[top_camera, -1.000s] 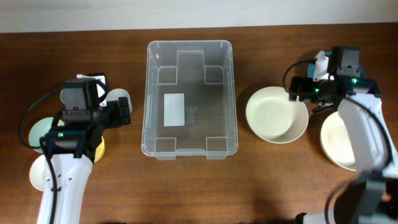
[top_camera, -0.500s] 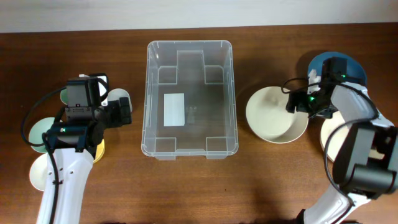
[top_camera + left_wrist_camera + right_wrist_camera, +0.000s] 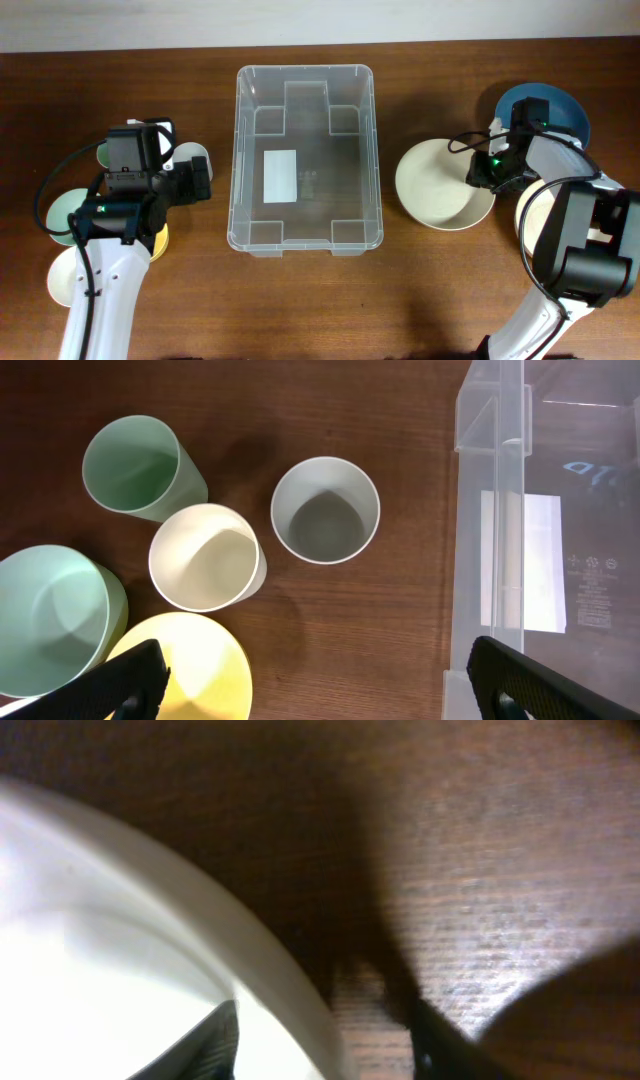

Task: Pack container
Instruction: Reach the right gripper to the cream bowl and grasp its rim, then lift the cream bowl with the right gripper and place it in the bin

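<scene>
Jaws of right gripper (image 3: pixel 482 178) seemingly straddle cream bowl (image 3: pixel 435 185) rim.

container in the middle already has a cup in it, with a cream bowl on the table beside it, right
Not quite: the overhead view shows the container with no cup in it; the cups stand on the table outside. A cream bowl does sit beside it.

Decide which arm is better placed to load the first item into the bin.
Probably right. The right end effector straddles the rim of the cream bowl beside the bin; the left end effector hovers above cups, gripping nothing.
</scene>
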